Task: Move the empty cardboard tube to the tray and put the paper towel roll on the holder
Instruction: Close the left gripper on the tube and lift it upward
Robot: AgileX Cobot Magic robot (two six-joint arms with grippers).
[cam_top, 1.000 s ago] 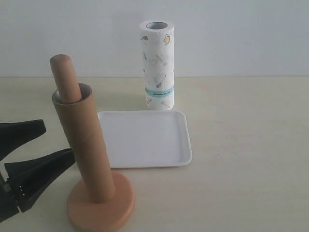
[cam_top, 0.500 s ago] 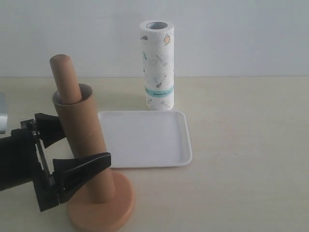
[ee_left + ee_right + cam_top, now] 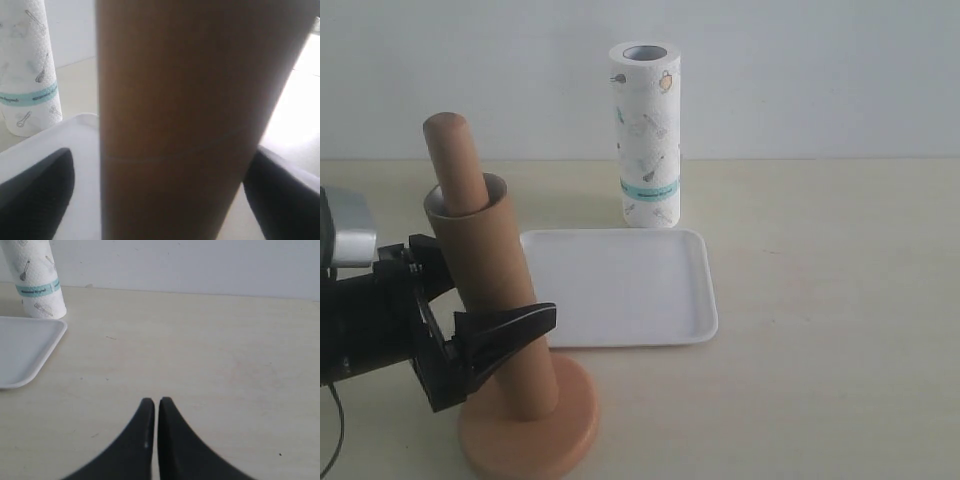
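Cardboard tube (image 3: 480,250): plain brown hollow cardboard cylinder, sleeved over the holder's pole and leaning; lower end on the disc base, at 8 o'clock from the tray.
Holder (image 3: 565,430): light-brown wooden stand with a round flat base; its slim round-topped pole pokes out of the tube's open top.
Tray (image 3: 620,285): shallow white rectangular tray with rounded corners and a low rim, flat on the pale tabletop (image 3: 820,300).
Paper towel roll (image 3: 647,135): thick white embossed roll with utensil drawings and a teal band, upright at 12 o'clock from the tray, just beyond its far rim.
Left gripper (image 3: 492,298): black, spread wide and straddling the tube's lower half, one finger on each side.
Right gripper (image 3: 155,401): black fingers pressed together with only a hairline slit between them, holding nothing, over bare tabletop.
Exterior view only: whole tube, pole top, disc base, full roll and the left gripper's body; the right gripper is out of frame.
Left wrist view only: the tube, blurred, fills the frame between the fingers (image 3: 35,195); a strip of white tray shows between that finger and the tube, so no clamp there.
Right wrist view only: the right gripper's closed tips, with two tray corners and the roll's banded foot.
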